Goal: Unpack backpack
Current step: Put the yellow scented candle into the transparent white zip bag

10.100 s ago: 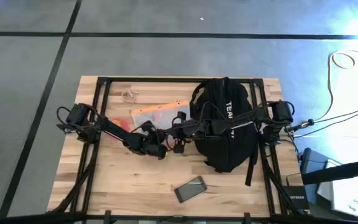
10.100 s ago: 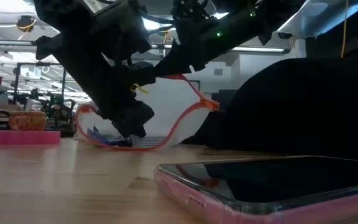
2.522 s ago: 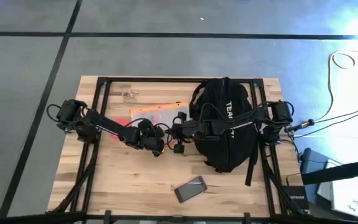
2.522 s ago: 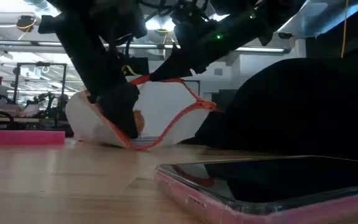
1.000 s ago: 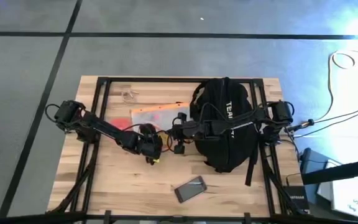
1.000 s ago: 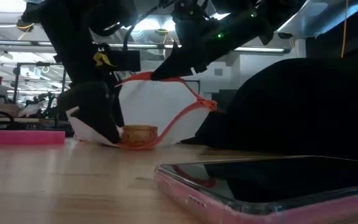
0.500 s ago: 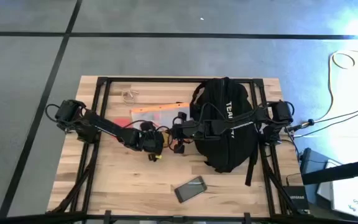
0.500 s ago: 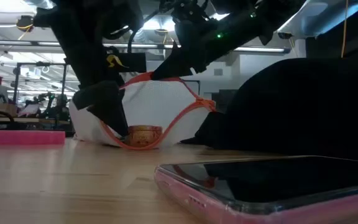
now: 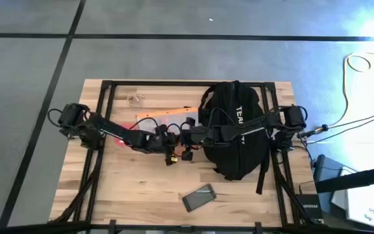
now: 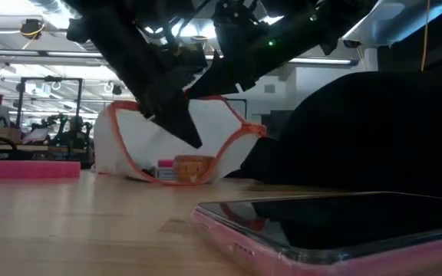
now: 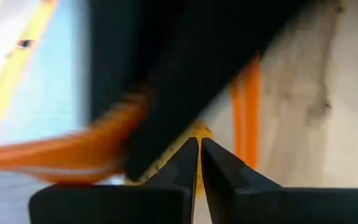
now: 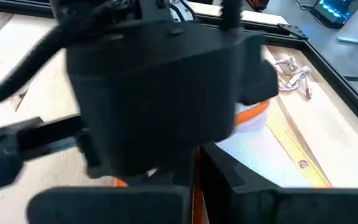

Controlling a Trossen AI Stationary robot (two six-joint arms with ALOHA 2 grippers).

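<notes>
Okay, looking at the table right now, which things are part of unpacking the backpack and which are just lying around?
Part of the job:
- backpack
- white pouch with orange trim, both grippers at it
- left gripper
- right gripper

Just lying about:
- phone in a pink case, near the table's front edge
- small coiled cord, near the far edge

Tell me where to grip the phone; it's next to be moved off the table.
Grip the phone across its two long edges, coming straight down from above. It lies flat, screen up, near the table's front edge with bare wood all around, apart from the backpack, so there's probably room for the fingers.
</notes>
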